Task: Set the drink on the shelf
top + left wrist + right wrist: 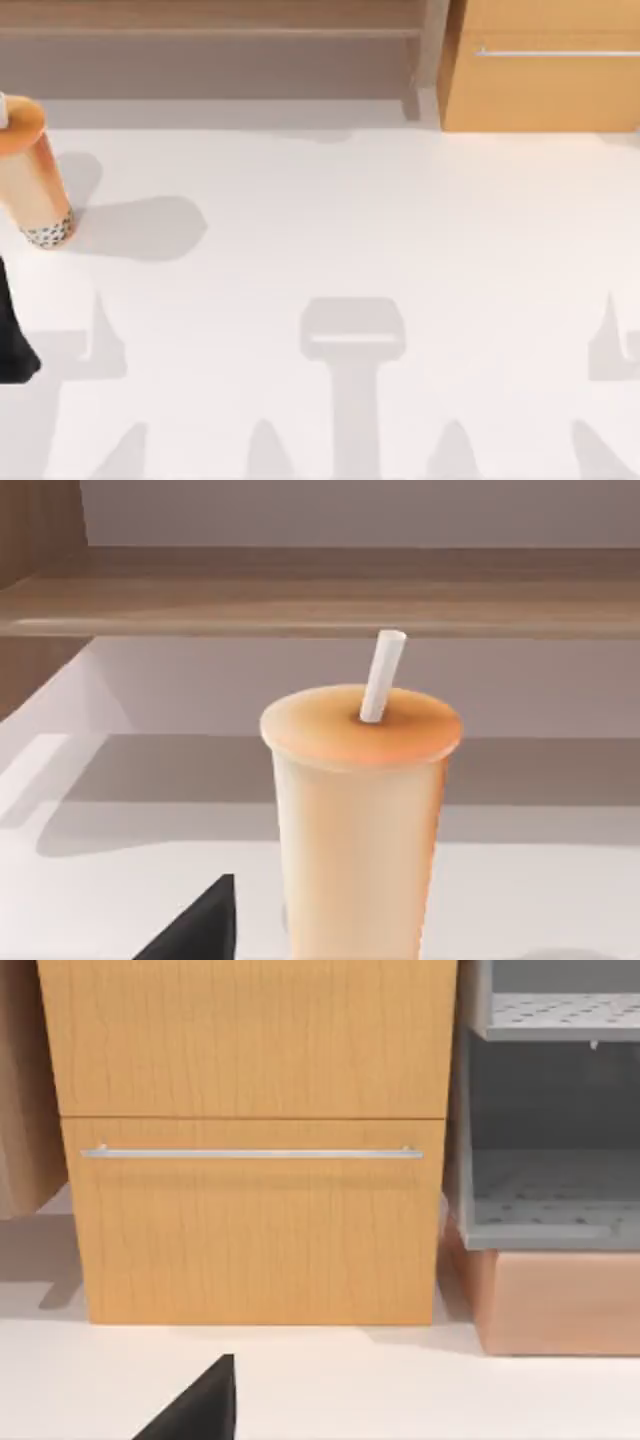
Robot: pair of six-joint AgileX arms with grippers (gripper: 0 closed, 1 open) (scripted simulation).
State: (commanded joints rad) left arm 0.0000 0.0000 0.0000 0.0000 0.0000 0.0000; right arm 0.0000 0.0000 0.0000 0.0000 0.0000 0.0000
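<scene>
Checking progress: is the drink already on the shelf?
No, the drink stands upright on the white table at its left edge, apart from the shelf.

The drink (30,175) stands upright on the white desk (350,220) at its far left edge. It is a tall slim cup with an orange domed lid, a pale tan body, speckled pearls at its base and a white straw (383,675). The shelf (210,30), a long low brown board with a grey end post, runs along the back, well apart from the drink.
</scene>
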